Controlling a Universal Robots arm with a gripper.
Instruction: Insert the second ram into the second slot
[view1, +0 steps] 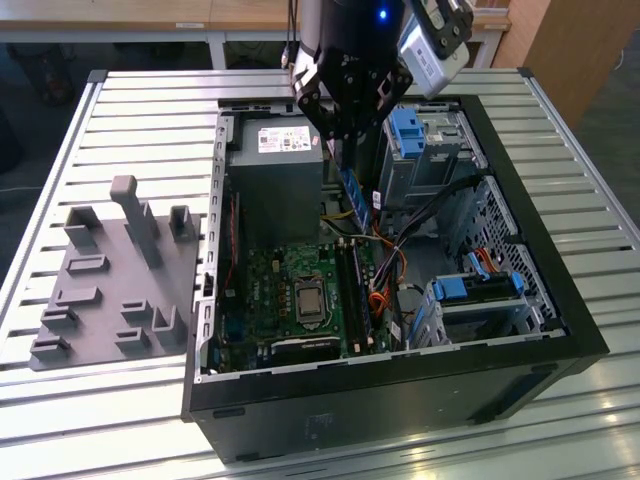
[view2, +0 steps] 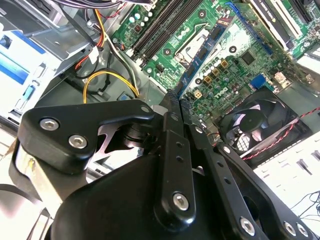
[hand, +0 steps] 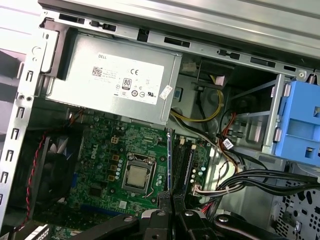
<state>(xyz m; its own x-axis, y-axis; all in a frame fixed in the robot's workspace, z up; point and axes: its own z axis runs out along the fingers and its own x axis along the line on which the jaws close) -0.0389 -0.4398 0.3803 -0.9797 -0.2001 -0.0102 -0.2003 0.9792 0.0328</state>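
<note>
My gripper hangs over the open computer case, shut on the second ram, a thin blue stick pointing down toward the motherboard. The ram is above the board and apart from it, over the far end of the dark memory slots. Only in the first wrist view I see the ram edge-on; in the second wrist view the ram runs out from between the fingertips of the gripper. In the first wrist view the ram lies alongside the slots, beyond the gripper. Which slot is the second slot I cannot tell.
A grey power supply sits just beside the ram. Bundled cables cross to the drive cages with blue tabs. The processor socket and a fan lie nearby. A grey fixture block stands left of the case.
</note>
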